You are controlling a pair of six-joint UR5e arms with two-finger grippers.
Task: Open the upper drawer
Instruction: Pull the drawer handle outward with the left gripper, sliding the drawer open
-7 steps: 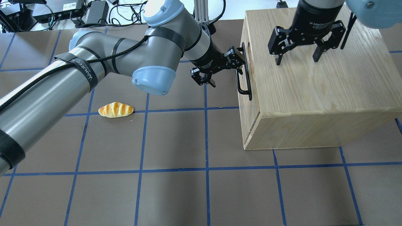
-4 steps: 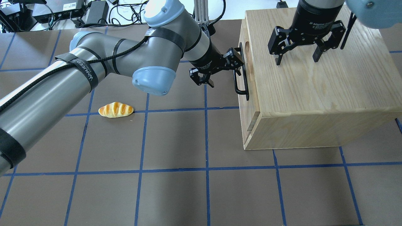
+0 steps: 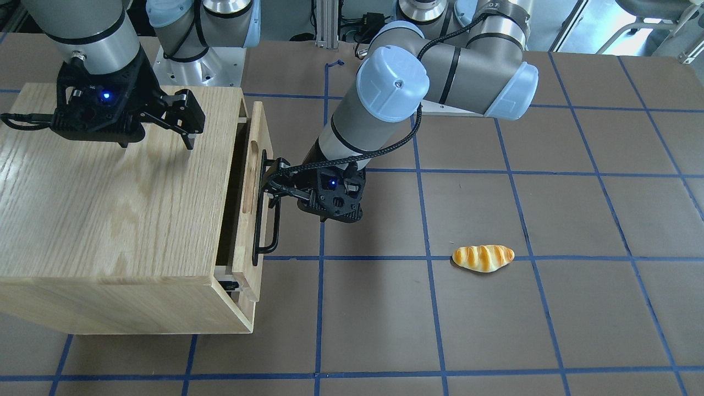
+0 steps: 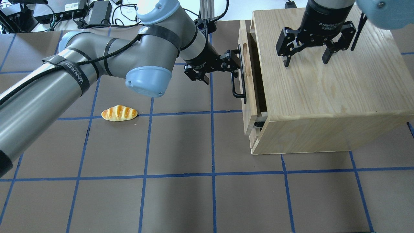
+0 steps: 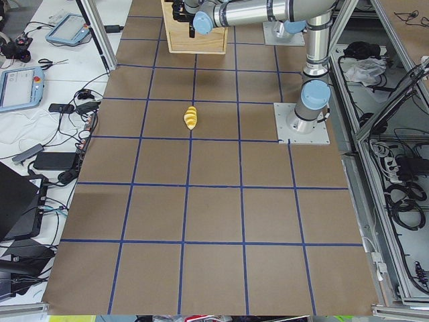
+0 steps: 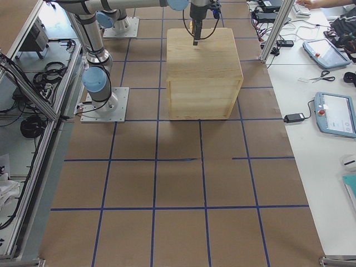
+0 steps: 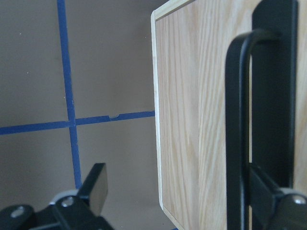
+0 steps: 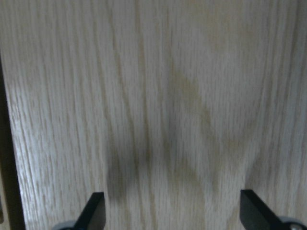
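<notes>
The upper drawer (image 4: 245, 87) is a pale-wood box with a flat front and a long black bar handle (image 4: 238, 77). It stands pulled a short way out of the oak cabinet (image 4: 323, 97), and a dark gap shows behind its front (image 3: 254, 165). My left gripper (image 4: 220, 70) is open, with one finger hooked behind the handle (image 7: 237, 120) and the other off to the side over the table. My right gripper (image 4: 306, 62) is open, its fingertips (image 8: 93, 211) a little above the cabinet's top (image 3: 110, 192).
A toy bread roll (image 4: 119, 113) lies on the brown mat to the left of the cabinet; it also shows in the front view (image 3: 483, 258). Blue tape lines grid the mat. Cables and power boxes (image 4: 64, 13) lie beyond the far edge.
My left gripper has moved left with its finger behind the handle, and the upper drawer has slid out of the cabinet with it. The right gripper has stayed still above the cabinet top.
</notes>
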